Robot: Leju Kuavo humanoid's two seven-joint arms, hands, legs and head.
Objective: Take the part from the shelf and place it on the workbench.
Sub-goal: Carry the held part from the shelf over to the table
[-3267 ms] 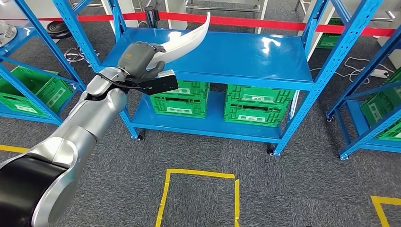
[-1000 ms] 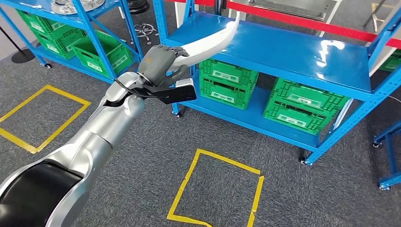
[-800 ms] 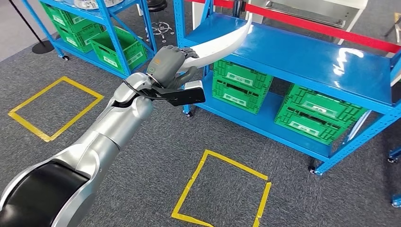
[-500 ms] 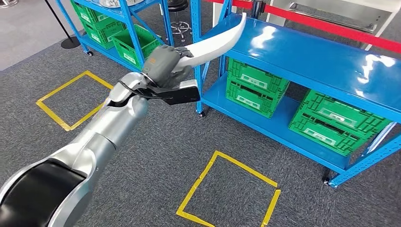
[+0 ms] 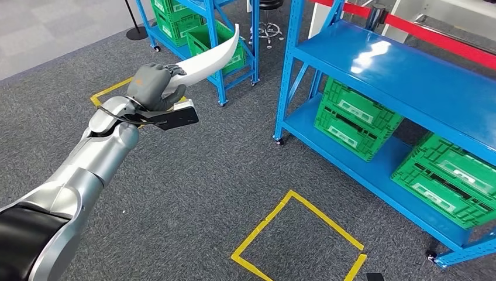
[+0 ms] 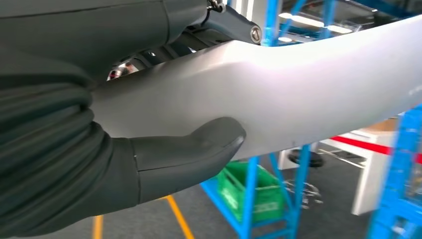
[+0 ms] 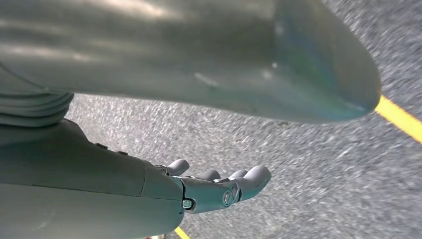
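The long white curved part [image 5: 213, 54] is gripped at one end by the left hand [image 5: 151, 85], thumb pressed against it; its raised tip could be knocked on the blue shelf posts [image 5: 286, 82]. The right hand [image 7: 219, 186] hangs with nothing in it, fingers loosely extended.

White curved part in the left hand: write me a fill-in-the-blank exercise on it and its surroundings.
1. The white curved part is held by the robot's ____ hand.
2. The crates on the blue shelf are ____ in colour.
3. The square taped on the floor is ____.

Missing words: left; green; yellow
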